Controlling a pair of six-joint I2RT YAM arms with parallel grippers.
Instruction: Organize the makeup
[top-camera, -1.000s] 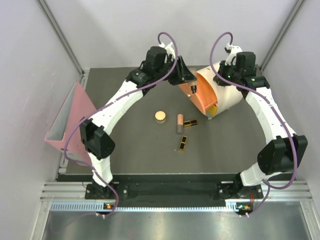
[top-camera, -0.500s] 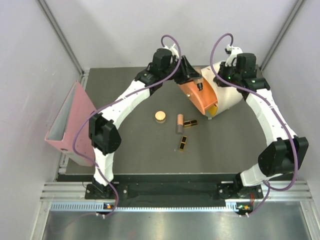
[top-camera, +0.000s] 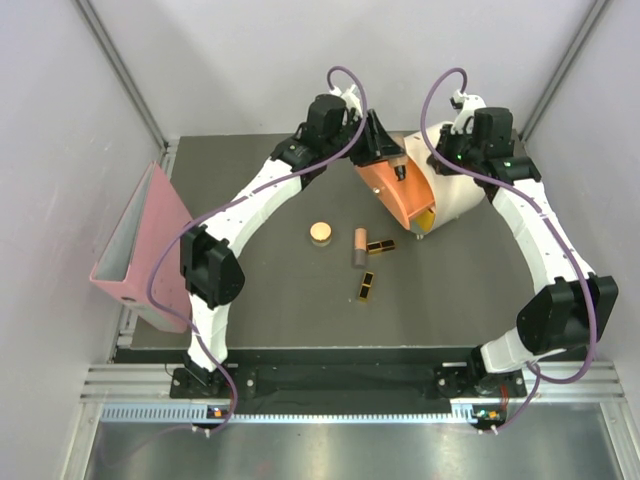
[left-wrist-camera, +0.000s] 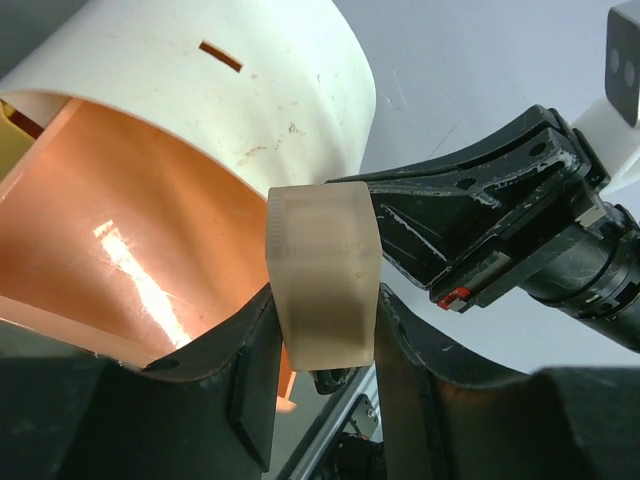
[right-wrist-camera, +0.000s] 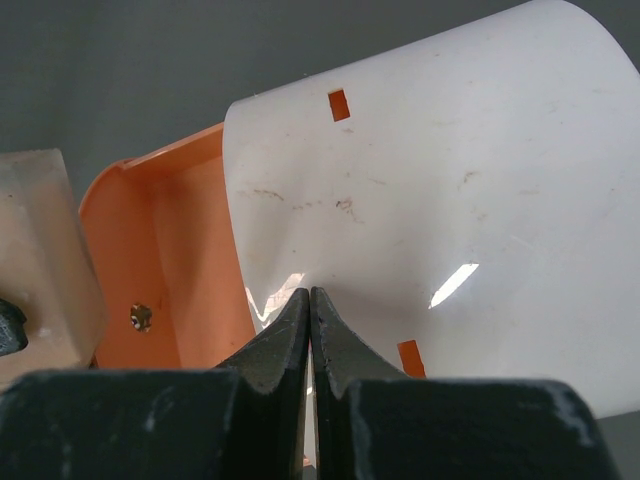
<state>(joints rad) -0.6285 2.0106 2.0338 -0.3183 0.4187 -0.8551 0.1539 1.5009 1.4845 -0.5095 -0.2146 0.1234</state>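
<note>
My left gripper (left-wrist-camera: 322, 340) (top-camera: 388, 152) is shut on a pale frosted peach tube (left-wrist-camera: 320, 270) and holds it over the open orange drawer (top-camera: 392, 192) (left-wrist-camera: 100, 220) of the cream box (top-camera: 455, 190). The tube's dark end (top-camera: 399, 172) points down at the drawer. My right gripper (right-wrist-camera: 310, 295) is shut and empty, its tips against the box's white shell (right-wrist-camera: 450, 200). On the dark table lie a round tan compact (top-camera: 320, 233), a second peach tube (top-camera: 358, 246), and two black-and-gold cases (top-camera: 381, 245) (top-camera: 368, 286).
A pink binder (top-camera: 140, 245) leans against the left wall. A lower yellow drawer (top-camera: 428, 217) pokes out of the box. The cell's walls stand close behind the box and on both sides.
The left arm has swung a little to the right, carrying the tube over the orange drawer. Over the last half second it has hardly moved. The right arm has stayed put.
</note>
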